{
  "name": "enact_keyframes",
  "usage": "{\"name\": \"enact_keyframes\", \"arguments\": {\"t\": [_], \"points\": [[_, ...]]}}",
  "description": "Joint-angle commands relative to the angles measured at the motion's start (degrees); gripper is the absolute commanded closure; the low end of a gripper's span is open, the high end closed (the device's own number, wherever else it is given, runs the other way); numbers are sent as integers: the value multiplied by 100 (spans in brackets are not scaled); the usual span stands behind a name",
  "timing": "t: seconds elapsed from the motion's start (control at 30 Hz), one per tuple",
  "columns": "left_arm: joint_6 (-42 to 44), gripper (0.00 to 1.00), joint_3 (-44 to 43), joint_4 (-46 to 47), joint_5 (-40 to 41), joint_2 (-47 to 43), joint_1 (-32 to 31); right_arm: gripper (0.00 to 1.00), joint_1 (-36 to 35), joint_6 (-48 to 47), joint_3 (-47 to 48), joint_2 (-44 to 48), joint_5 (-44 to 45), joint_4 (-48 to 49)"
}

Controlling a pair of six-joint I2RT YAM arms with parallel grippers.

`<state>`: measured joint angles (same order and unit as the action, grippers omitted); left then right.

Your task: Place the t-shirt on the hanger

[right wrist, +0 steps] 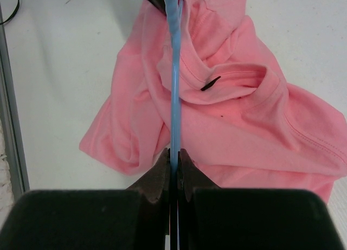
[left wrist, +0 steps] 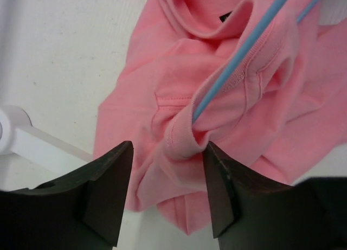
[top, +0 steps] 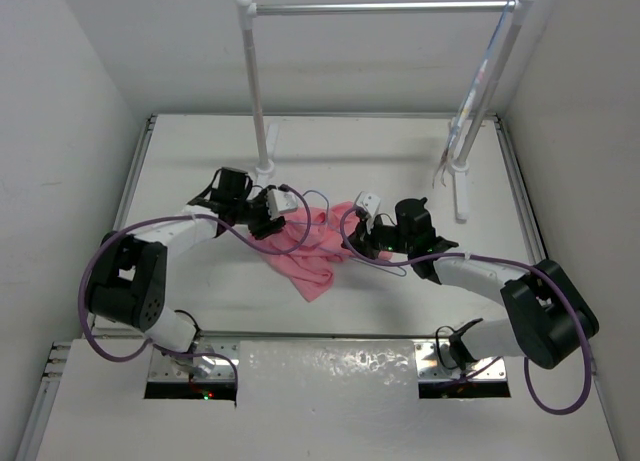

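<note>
The right gripper (right wrist: pixel 174 152) is pinched tight on the thin pale-blue wire hanger (right wrist: pixel 174 87), which runs straight up the middle of the right wrist view and over the crumpled salmon-pink fabric t-shirt (right wrist: pixel 238 125). The left gripper (left wrist: pixel 168 146) stands with its jaws wide apart, holding nothing, and a rolled fold of the shirt lies between the dark fingers (left wrist: pixel 108 190). In the left wrist view the blue wire slants down from the upper right, and its end slips into that fold.

From above, the left arm bends out to the left edge of the frame and reaches right. The right arm bends out to the lower right and reaches left. Both wrists meet at the shirt, bunched at the centre of the frame.

The shirt lies on a flat white table (top: pixel 200 161) between plain white walls. A white garment rack with a metal bar (top: pixel 385 8) spans the top of the frame, and a second thin hanger (top: pixel 470 111) hangs beside its right post.
</note>
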<state>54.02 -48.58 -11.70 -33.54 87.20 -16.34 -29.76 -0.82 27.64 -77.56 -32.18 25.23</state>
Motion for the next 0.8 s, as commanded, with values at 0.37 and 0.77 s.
{"name": "enact_keyframes", "arguments": {"t": [0.37, 0.77], "points": [[759, 49, -475, -235, 58, 384, 43, 100, 23, -111, 198, -22, -253, 96], [723, 69, -723, -94, -978, 887, 25, 100, 23, -85, 330, -224, -332, 209]]}}
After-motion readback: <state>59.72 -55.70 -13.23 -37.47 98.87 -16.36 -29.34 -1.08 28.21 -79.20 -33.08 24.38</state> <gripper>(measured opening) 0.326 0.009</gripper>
